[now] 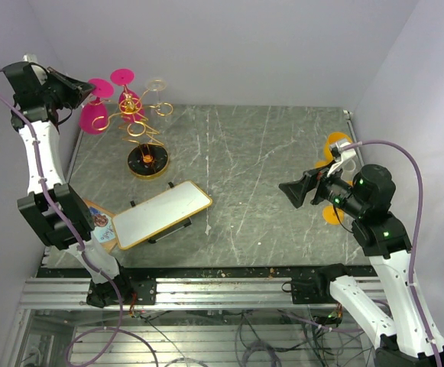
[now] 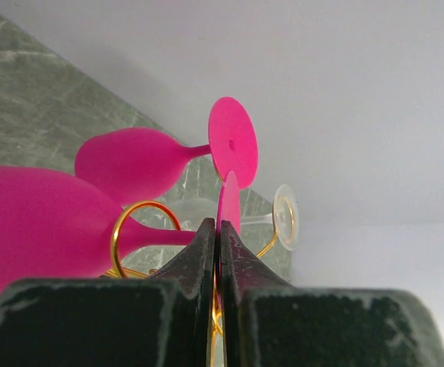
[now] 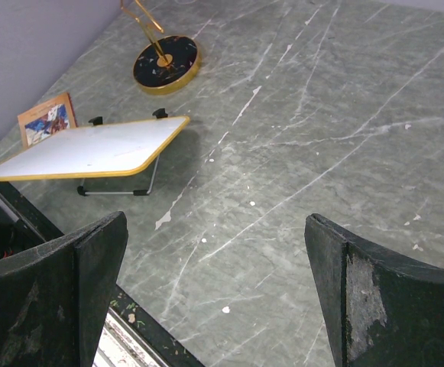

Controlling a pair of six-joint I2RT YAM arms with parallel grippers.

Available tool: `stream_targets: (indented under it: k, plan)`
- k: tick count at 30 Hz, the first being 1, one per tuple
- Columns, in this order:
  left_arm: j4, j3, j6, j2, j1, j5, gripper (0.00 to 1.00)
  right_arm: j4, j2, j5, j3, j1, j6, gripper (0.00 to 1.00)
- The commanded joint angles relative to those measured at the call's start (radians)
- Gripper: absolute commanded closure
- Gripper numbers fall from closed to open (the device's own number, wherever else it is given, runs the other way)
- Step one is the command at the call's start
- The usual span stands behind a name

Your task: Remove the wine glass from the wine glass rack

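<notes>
Bolted along the desk's near edge, a metal rail (image 1: 222,294) carries both arm bases, with loose cables below it. Pale walls (image 1: 244,46) close the desk (image 1: 267,168) in at the left, far and right sides; its top is grey-green stone with white veins and small white flecks.

At the far left corner the left claw (image 1: 90,90) (image 2: 218,225) is raised high and clenched on the thin pink foot of the wine glass (image 1: 93,118) (image 2: 30,229). The glass hangs on the rack (image 1: 147,160) (image 3: 166,63), its stem passing through a gold ring. A second pink glass (image 1: 128,98) (image 2: 134,164) hangs just beside it, and the left wrist view shows a clear glass (image 2: 285,216) beyond them. The rack's black base stands on the desk near the far left corner.

Nearer, by the left edge, a white board (image 1: 163,214) (image 3: 84,149) with a yellow rim stands on folding legs. Its left end partly covers a colourful booklet (image 1: 103,225) (image 3: 47,120).

Right of the bare middle, the right claw (image 1: 290,189) (image 3: 214,222) hovers above the desk with its jaws wide apart and nothing between them. Behind that arm, at the right edge, something orange (image 1: 336,144) is partly hidden.
</notes>
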Motion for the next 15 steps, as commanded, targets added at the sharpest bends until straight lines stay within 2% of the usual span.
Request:
stream_targets:
  k: [1, 15]
  plan:
    - [0.037, 0.013, -0.019, -0.027, -0.027, 0.048, 0.93, 0.022, -0.014, 0.006, -0.012, 0.004, 0.004, 0.0]
    - [0.023, -0.008, -0.009, -0.058, -0.043, 0.048, 0.93, 0.022, -0.011, 0.003, -0.012, 0.005, 0.005, 0.0]
